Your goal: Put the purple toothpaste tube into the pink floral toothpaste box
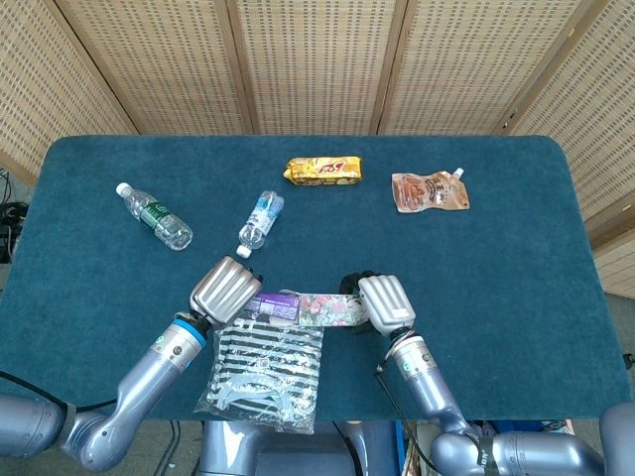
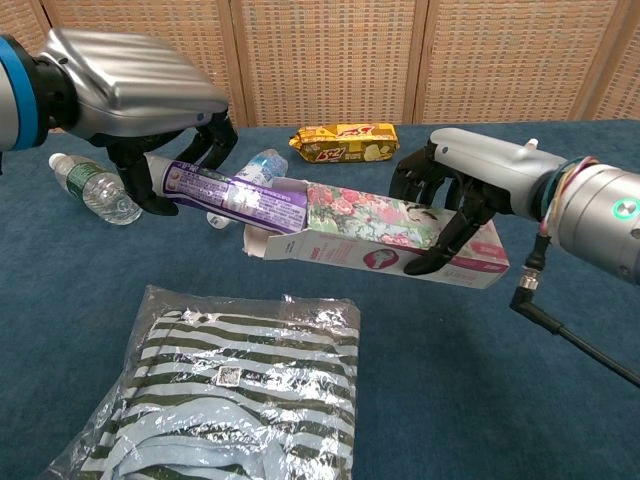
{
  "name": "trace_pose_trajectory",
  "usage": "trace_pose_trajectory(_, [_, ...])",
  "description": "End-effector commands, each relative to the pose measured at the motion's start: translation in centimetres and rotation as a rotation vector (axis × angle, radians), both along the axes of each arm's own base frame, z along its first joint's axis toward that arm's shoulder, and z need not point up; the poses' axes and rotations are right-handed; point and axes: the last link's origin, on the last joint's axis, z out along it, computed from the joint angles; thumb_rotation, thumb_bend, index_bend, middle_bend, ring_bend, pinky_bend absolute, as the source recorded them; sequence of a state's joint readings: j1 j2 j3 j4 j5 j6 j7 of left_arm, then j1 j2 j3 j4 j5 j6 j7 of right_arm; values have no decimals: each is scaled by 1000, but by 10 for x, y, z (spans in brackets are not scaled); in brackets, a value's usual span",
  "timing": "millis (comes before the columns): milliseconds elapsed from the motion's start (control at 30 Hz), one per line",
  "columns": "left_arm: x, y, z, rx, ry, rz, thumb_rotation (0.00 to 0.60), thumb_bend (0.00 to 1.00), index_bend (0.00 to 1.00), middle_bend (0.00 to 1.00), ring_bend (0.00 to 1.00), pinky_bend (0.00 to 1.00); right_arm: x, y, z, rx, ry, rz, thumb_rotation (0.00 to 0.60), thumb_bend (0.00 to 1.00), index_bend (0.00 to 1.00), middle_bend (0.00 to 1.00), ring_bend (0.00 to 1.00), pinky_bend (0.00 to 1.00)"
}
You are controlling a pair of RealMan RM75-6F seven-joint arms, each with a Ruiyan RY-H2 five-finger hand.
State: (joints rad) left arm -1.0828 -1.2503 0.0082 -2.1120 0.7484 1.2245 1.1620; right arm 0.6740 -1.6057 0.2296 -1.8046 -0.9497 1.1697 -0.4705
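My left hand (image 2: 130, 95) (image 1: 226, 289) grips the purple toothpaste tube (image 2: 235, 197) (image 1: 274, 302) by its rear end. The tube's front end sits inside the open mouth of the pink floral toothpaste box (image 2: 385, 240) (image 1: 332, 308). My right hand (image 2: 470, 190) (image 1: 385, 300) holds the box at its far end, lifted off the blue table (image 1: 516, 258) with the open flaps toward the tube. In the head view both hands cover much of the tube and box.
A striped garment in a clear bag (image 2: 220, 395) (image 1: 266, 372) lies just below the hands. Two water bottles (image 1: 156, 216) (image 1: 260, 223), a yellow snack pack (image 1: 323, 171) and a brown pouch (image 1: 429, 190) lie farther back on the table.
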Motion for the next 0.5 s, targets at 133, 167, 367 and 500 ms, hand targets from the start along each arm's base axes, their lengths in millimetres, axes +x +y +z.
trace_pose_trajectory(133, [7,-2,-6,7,-23,-25,600,397,864,746,658,651,0,1,0,4,-12,-5,600,89,572,456,378,451])
trace_pose_trajectory(167, [8,-2,-7,13,-24,-32,600,397,864,746,658,651,1,1,0,3,-14,-5,600,88,573,456,378,451])
trace_pose_trajectory(367, [15,-6,-12,66,-36,-105,600,397,866,746,659,651,2,2,0,24,-56,-27,600,88,572,456,377,451])
trace_pose_trajectory(500, [18,-8,-13,85,-34,-133,600,398,867,746,660,651,3,2,1,41,-108,-47,600,89,572,456,378,451])
